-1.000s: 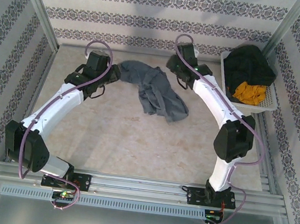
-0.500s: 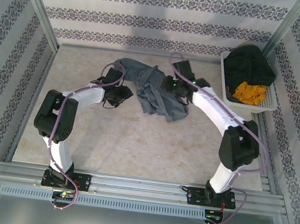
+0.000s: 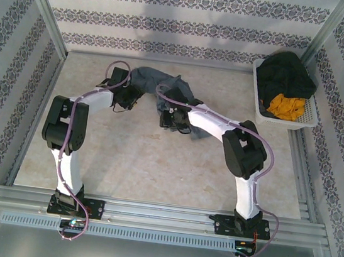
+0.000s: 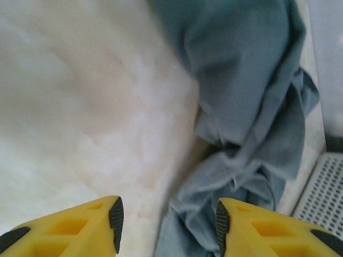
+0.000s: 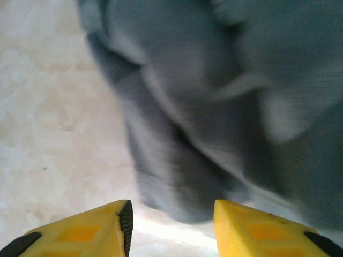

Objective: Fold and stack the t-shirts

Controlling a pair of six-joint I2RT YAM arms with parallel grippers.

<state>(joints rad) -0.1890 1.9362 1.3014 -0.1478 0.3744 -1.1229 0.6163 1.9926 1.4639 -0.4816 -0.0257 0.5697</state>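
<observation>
T-shirt (image 3: 156,81), slate blue-grey, crumpled in a heap on the table (image 3: 129,161) toward the far middle, between the two grippers. From the top camera: white basket (image 3: 306,121) at the far right corner, holding a dark garment (image 3: 286,77) and an orange garment (image 3: 287,105). From the left wrist: twisted folds seen up close, left gripper (image 4: 168,219) with yellow fingers spread apart, empty, cloth edge just ahead between them. From the right wrist: blurred cloth, right gripper (image 5: 171,219) likewise parted, gripping nothing, hovering at the heap's edge. Both arms bent sharply at the elbow, reaching inward, wrists low beside the heap.
</observation>
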